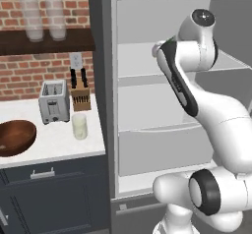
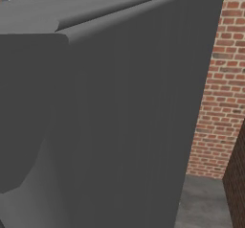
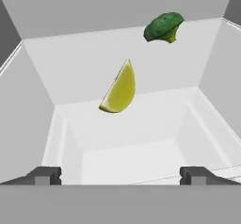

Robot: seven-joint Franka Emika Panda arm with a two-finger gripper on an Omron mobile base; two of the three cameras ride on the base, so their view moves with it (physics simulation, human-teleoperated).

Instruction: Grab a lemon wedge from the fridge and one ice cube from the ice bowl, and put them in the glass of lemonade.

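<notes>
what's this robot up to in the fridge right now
The white robot arm is reaching into the open dark grey fridge. In the hand view its two-finger gripper is open, fingers wide apart, facing a yellow-green lemon wedge on a white shelf, with a green broccoli floret farther back. Nothing is grasped yet. On the counter to the left wait the clear glass of lemonade and the dark reddish-brown wooden bowl.

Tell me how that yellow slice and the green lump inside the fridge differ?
The lemon wedge is smooth, yellow-green and crescent-shaped; the broccoli floret is dark green and bumpy with a short stalk. In the hand view the lemon wedge looks larger and sits nearer the centre, while the broccoli floret sits farther back, up and right. Both lie in the fridge's white interior, ahead of the open end effector.
</notes>
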